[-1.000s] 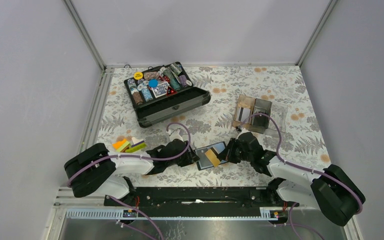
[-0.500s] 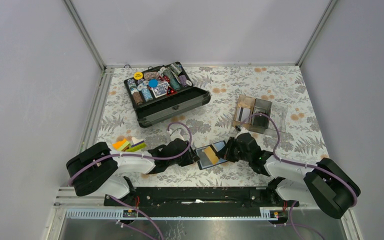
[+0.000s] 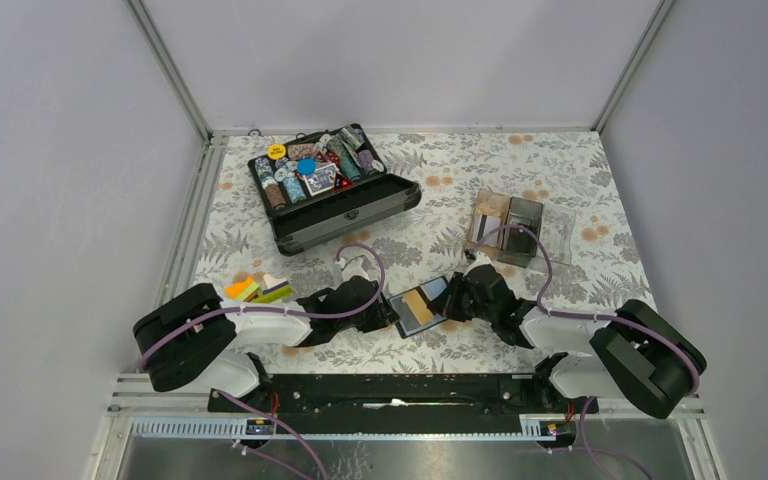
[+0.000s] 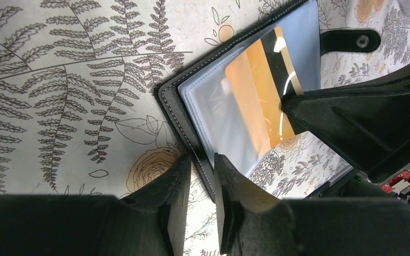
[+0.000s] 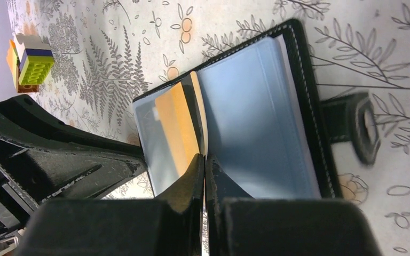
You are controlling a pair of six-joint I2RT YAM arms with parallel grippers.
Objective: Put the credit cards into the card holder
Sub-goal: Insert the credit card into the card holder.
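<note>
On the floral-patterned worktop [image 3: 430, 190], the small black folding card holder with blue-grey pockets [image 5: 256, 106] lies open, its edge between the left hand's parted fingers. The thin orange dark-striped plastic credit card [image 5: 176, 128], partly sleeved, is clenched by the right hand [image 5: 204, 165]. If skewed, it could be jammed at the pocket mouth. Open worktop is seen beyond.

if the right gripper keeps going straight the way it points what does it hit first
Probably the card holder: the right gripper pinches the orange card right at its open pocket. The left gripper lies just beyond, open at the far edge.
</note>
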